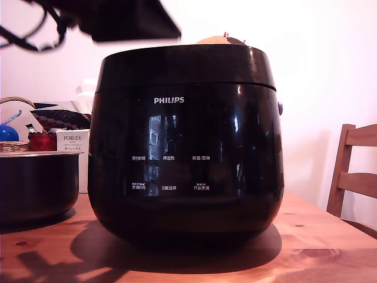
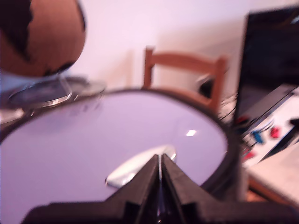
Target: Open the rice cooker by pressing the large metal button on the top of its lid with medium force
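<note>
The rice cooker stands on the wooden table, glossy black with a white PHILIPS logo on its front. Its lid is down and closed. In the wrist view the lid's top is a wide glossy disc reflecting pale light. The large metal button shows on it as a silver oval. My gripper is shut, fingers pressed together with nothing between them, its tips over the button's edge. I cannot tell whether they touch it. In the exterior view the arm's dark body hangs above the cooker's upper left.
A smaller plain black pot sits at the exterior view's left, with a white Porlex box and a basket behind it. A wooden chair stands at the right. A brown globe and a dark screen lie beyond the lid.
</note>
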